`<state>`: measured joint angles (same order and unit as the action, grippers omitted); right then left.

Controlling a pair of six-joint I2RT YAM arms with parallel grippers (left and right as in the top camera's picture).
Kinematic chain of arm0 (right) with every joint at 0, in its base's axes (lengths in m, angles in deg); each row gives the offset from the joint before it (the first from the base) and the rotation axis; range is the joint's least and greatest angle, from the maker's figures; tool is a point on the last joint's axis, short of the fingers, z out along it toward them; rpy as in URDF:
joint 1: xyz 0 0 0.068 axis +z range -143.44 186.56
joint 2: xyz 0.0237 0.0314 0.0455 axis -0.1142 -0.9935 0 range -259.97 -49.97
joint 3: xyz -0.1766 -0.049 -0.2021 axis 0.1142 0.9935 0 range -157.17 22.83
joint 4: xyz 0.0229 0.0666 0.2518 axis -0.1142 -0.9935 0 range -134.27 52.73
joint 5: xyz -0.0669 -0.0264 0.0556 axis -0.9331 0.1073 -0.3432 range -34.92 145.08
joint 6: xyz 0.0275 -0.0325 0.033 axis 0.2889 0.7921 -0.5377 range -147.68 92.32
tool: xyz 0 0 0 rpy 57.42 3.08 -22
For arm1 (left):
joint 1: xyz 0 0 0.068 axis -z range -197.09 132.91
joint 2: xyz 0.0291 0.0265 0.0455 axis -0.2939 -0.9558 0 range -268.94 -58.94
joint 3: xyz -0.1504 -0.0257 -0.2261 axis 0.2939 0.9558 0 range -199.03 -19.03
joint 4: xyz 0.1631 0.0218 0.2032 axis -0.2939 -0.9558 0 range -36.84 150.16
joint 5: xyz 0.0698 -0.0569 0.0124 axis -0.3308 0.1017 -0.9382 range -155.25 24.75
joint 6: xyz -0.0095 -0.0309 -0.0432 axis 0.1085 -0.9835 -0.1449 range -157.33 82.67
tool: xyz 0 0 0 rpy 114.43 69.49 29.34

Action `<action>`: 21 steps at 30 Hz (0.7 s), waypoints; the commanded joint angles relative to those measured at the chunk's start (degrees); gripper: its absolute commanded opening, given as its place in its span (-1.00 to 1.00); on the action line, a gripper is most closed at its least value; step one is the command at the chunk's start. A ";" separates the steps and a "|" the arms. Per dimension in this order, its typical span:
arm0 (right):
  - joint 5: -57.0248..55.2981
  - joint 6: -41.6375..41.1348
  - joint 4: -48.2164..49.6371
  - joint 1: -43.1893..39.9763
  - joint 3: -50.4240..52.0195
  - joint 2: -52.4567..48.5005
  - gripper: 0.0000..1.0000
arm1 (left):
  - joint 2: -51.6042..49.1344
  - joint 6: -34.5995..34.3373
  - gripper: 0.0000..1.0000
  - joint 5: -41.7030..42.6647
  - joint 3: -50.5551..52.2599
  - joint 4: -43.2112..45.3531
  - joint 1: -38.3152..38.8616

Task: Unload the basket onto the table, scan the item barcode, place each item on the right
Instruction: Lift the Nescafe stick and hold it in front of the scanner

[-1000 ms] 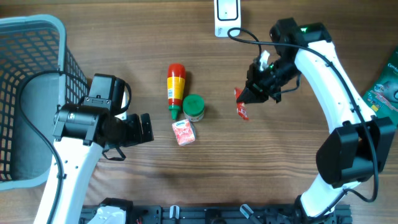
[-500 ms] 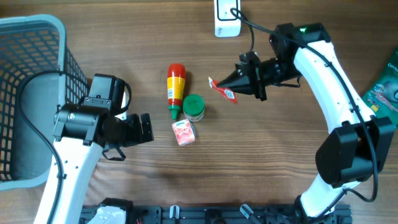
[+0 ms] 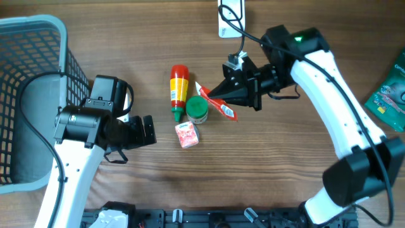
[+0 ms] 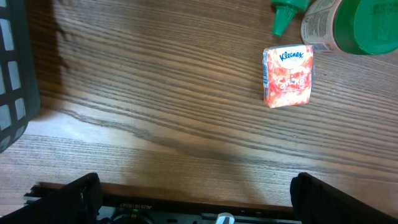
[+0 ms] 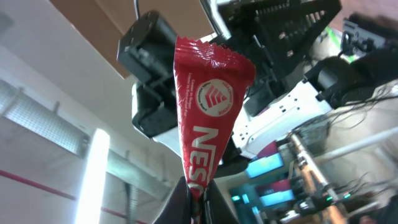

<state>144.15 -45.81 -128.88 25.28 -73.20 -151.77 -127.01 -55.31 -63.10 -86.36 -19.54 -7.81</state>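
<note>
So, the right pincer (image 3: 212, 96) pinches shut on the red foil stick sachet (image 5: 208, 112), which juts from its tips. The left pincer (image 4: 196, 196) gapes wide, empty. Picking up looks done; the scan itself remains.

Basket (image 3: 38, 22) far left, bottle (image 3: 179, 88) beside jar (image 3: 195, 111) — tissue pack (image 3: 186, 135) in front, scanner (image 3: 229, 25) behind.

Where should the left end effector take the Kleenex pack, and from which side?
I'd come straight down from above: the Kleenex pack lies flat on the table. Close across its two side edges, which are free; the green-lid jar and sauce bottle tip crowd its far edge.
</note>
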 commanded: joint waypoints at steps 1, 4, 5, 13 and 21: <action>-6.80 1.33 7.91 0.02 -0.46 1.95 -0.91 | 0.26 -0.70 1.00 -0.74 0.20 -0.02 0.26; -40.63 -14.32 16.76 0.09 -0.46 1.90 -0.91 | 0.26 -0.70 1.00 -0.74 0.20 -0.02 0.26; -51.74 -21.66 16.02 0.07 -0.46 1.90 -0.91 | 0.26 -0.72 1.00 -0.74 0.20 -0.02 0.26; -81.70 -36.28 25.64 -0.04 -0.44 1.90 -0.91 | 0.26 -0.70 1.00 -0.74 0.20 -0.02 0.26; -101.35 -36.06 50.16 -0.04 -0.37 -1.14 -0.91 | 0.26 -0.70 1.00 -0.74 0.20 -0.02 0.24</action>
<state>53.58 -80.80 -84.91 25.23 -73.20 -150.33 -127.01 -55.29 -63.10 -86.36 -19.57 -7.81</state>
